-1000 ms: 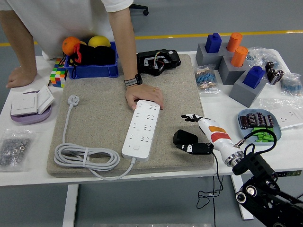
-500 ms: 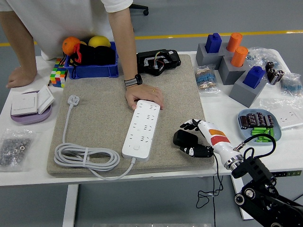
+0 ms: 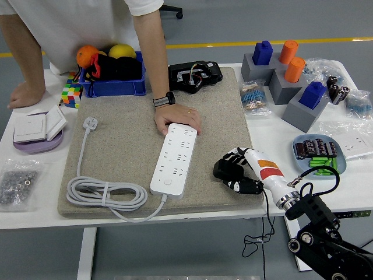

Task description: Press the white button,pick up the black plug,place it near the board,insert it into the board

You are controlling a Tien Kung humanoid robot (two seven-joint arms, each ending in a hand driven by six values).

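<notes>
On the tabletop (image 3: pixel 35 210) lies a grey mat (image 3: pixel 125 131); a person's hand (image 3: pixel 178 118) steadies the far end of the board (image 3: pixel 175 158). Right of it, the right robot hand (image 3: pixel 238 173) has closed its fingers (image 3: pixel 233 156) round the plug (image 3: pixel 224 169) since a second ago, so the pickup looks secured; lifting comes next.

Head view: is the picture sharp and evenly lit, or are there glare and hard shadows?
Head view: sharp all over, no motion blur on the right hand at the black plug; light soft and even, shadows faint; no glare on the white power strip.
</notes>
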